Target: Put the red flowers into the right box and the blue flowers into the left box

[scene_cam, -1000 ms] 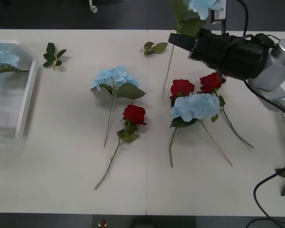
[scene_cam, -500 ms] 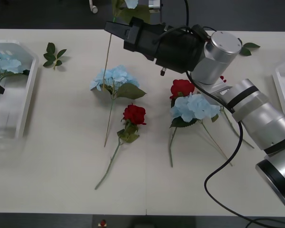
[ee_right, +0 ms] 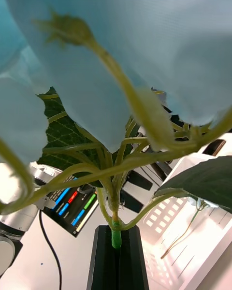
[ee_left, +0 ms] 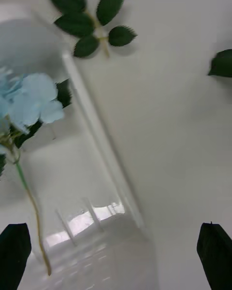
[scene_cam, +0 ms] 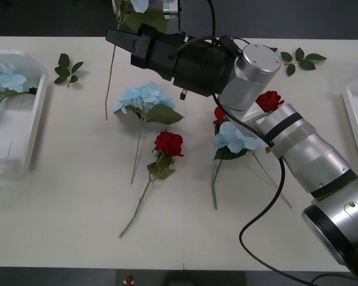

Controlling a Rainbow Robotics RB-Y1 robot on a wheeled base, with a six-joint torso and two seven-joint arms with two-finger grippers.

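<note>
Blue flowers (scene_cam: 144,98) numbering four: one lying in the left box (scene_cam: 25,149), two on the table (scene_cam: 77,202), one hanging stem-down from the right gripper (ee_right: 116,244), pinched at its stem. Red flowers (scene_cam: 169,143) numbering three, lying mid-table. Left gripper (ee_left: 116,251) hovering spread over the left box.

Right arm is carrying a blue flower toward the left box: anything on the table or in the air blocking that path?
Nothing visible does. The right gripper holds a blue hydrangea by its stem above the far table edge. Between it and the left box lies only a loose leaf sprig, flat on the table. The box already holds one hydrangea, with floor free.
</note>
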